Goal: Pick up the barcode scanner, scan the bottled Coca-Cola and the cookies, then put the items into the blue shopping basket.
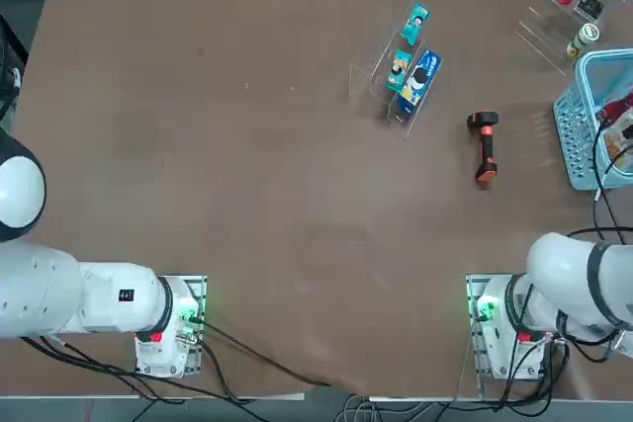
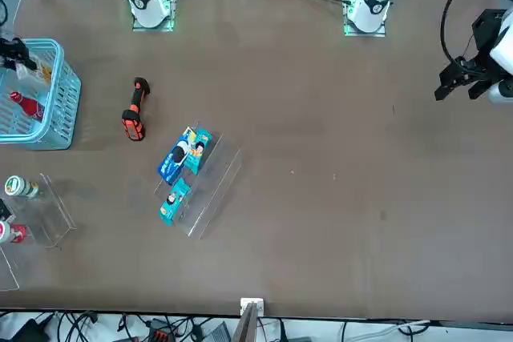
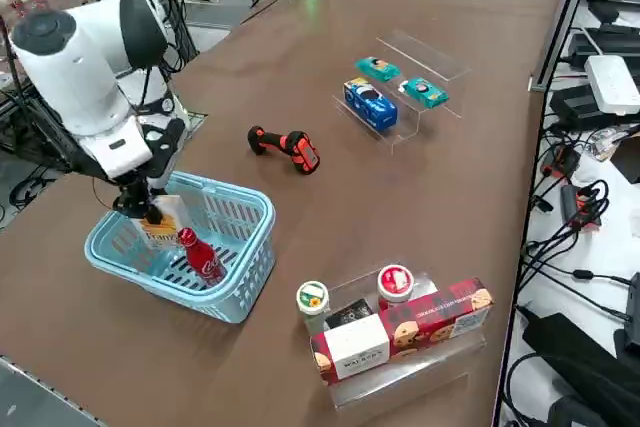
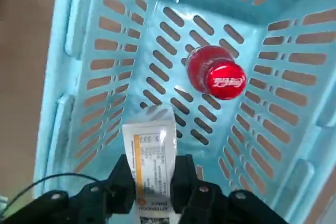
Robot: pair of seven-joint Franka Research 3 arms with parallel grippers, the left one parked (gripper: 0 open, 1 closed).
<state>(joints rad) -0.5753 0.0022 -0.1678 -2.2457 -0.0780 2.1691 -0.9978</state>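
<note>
My right gripper (image 4: 152, 176) hangs over the blue shopping basket (image 3: 243, 247), shut on the top edge of the white cookies carton (image 4: 150, 153), which stands upright near one basket wall. In the right side view the gripper (image 3: 143, 209) sits at the basket's rim with the carton (image 3: 164, 228) below it. The bottled Coca-Cola (image 4: 216, 75) stands on the basket floor beside the carton, its red cap and label (image 3: 202, 256) showing. The black and orange barcode scanner (image 1: 484, 146) lies on the table to the basket's left, also visible in the side view (image 3: 285, 147).
A clear acrylic stand (image 1: 391, 81) holds a blue packet and teal packets past the scanner. A second clear stand (image 3: 420, 362) near the basket carries two short capped containers and a red cookie box. Cables run along the table's right edge.
</note>
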